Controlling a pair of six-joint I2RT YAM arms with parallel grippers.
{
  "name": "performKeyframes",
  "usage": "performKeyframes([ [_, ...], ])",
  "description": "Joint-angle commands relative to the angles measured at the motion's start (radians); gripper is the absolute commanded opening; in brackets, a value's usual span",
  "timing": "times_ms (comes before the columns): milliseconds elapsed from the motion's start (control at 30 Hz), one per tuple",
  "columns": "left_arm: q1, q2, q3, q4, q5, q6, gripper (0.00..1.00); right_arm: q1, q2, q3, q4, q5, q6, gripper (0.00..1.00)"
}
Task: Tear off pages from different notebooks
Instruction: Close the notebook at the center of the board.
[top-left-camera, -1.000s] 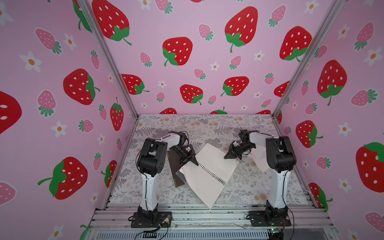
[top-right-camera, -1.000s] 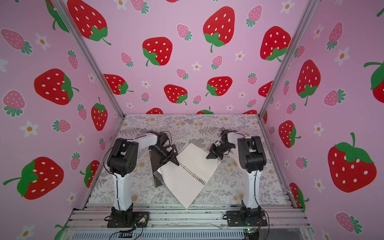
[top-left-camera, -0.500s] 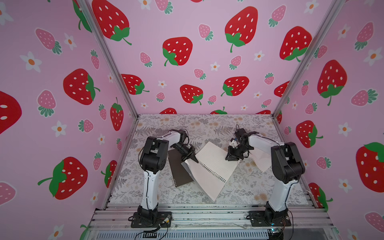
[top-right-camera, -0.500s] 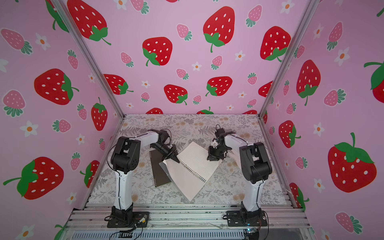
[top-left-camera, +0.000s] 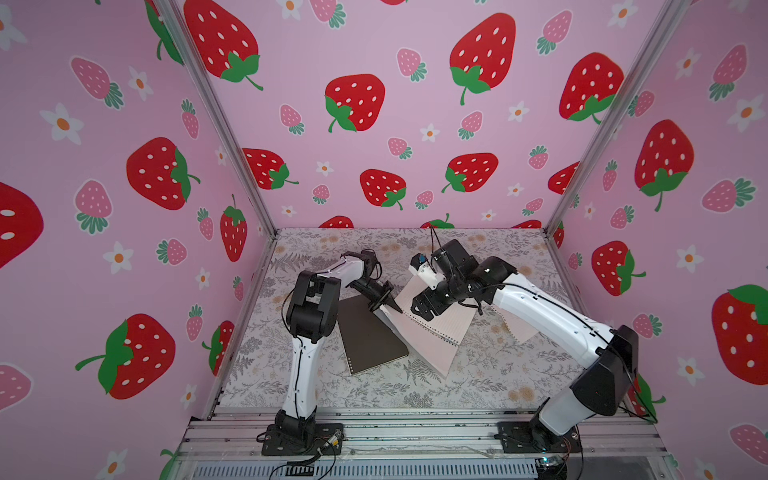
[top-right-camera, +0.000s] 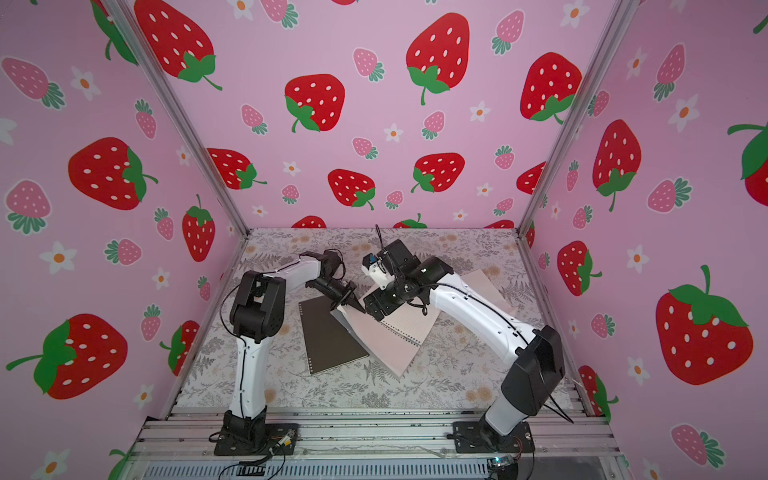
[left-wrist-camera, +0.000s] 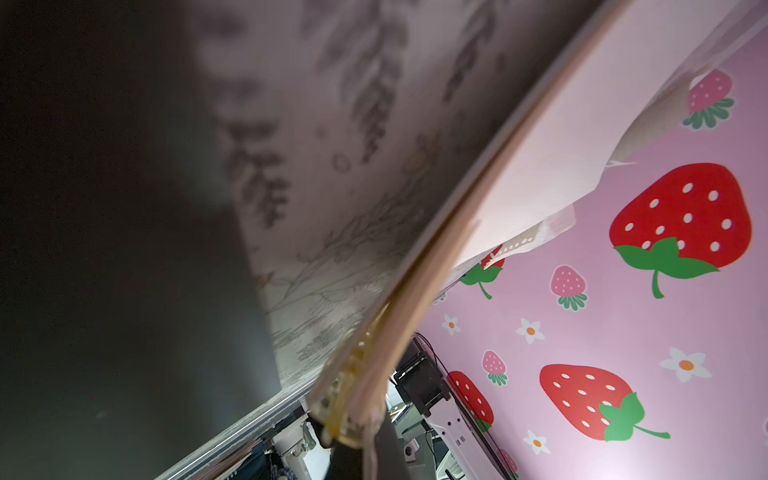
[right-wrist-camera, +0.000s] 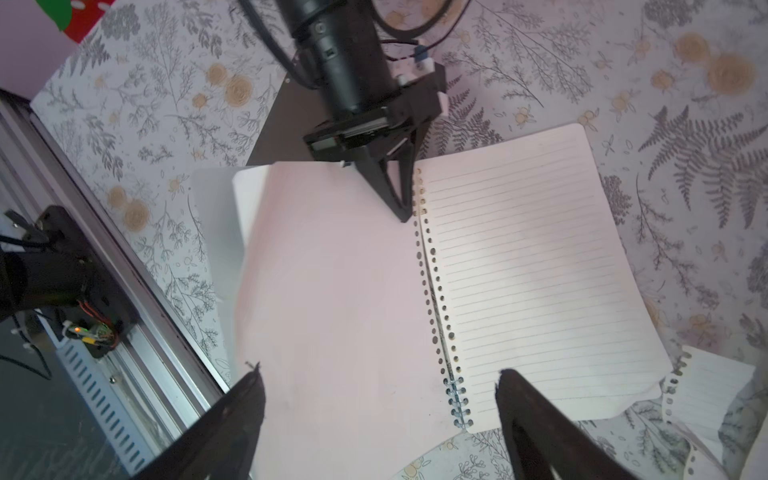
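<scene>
lying open, cream notebook (top-left-camera: 452, 323); spiral (top-left-camera: 431, 331) runs diagonally, far-left to near-right

Both top views are bright and evenly lit, a soft light that leaves only faint shadows on the table (top-left-camera: 374, 395). The wide lens stretches the walls (top-left-camera: 124, 270) toward the edges. The left wrist view is half dim – a dark patch (left-wrist-camera: 104, 249) close to the lens is a formless blur. The table print is smeared and the cover (left-wrist-camera: 436, 249) edge soft, yet the far wall is sharp. In the right wrist view the lined page (right-wrist-camera: 532, 266) is crisp with a mild bright patch, the cover's outer edge is ghosted, and the near fingers (right-wrist-camera: 536, 432) are dark and unfocused.
</scene>
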Motion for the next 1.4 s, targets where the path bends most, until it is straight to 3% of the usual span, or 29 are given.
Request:
performKeyframes([
  [0,0.002,0.036,0.057,-0.016,-0.005,-0.049,0.0,0.06,0.057,0.037,-0.104,0.06,-0.097,0.9],
  [633,-0.002,0.046,0.101,0.109,0.043,-0.225,0.0,0.13,0.175,0.074,-0.172,0.104,-0.172,0.91],
  [867,-0.007,0.004,0.059,0.12,0.049,-0.217,0.0,0.132,0.249,0.048,-0.157,0.274,-0.183,0.86],
  [900,-0.007,-0.003,0.054,0.12,0.049,-0.215,0.0,0.13,0.263,0.04,-0.158,0.307,-0.186,0.82],
  [1000,-0.007,-0.022,0.045,0.112,0.043,-0.203,0.0,0.113,0.278,0.023,-0.148,0.308,-0.173,0.55],
  [1067,-0.006,-0.028,0.044,0.112,0.048,-0.197,0.0,0.081,0.275,0.039,-0.16,0.239,-0.15,0.23],
  [1100,-0.006,-0.03,0.045,0.115,0.052,-0.194,0.0,0.069,0.273,0.048,-0.167,0.208,-0.144,0.12],
  [1133,-0.006,-0.034,0.05,0.121,0.055,-0.189,0.12,0.059,0.273,0.058,-0.174,0.187,-0.143,0.04],
  [1167,-0.007,-0.039,0.056,0.125,0.055,-0.179,0.25,0.053,0.273,0.067,-0.18,0.175,-0.147,0.0],
  [1267,-0.01,-0.051,0.093,0.093,0.04,-0.12,0.52,0.033,0.267,0.08,-0.182,0.145,-0.151,0.0],
  [1367,-0.01,-0.072,0.104,0.032,-0.015,-0.042,0.59,-0.007,0.276,0.12,-0.21,0.103,-0.137,0.0],
])
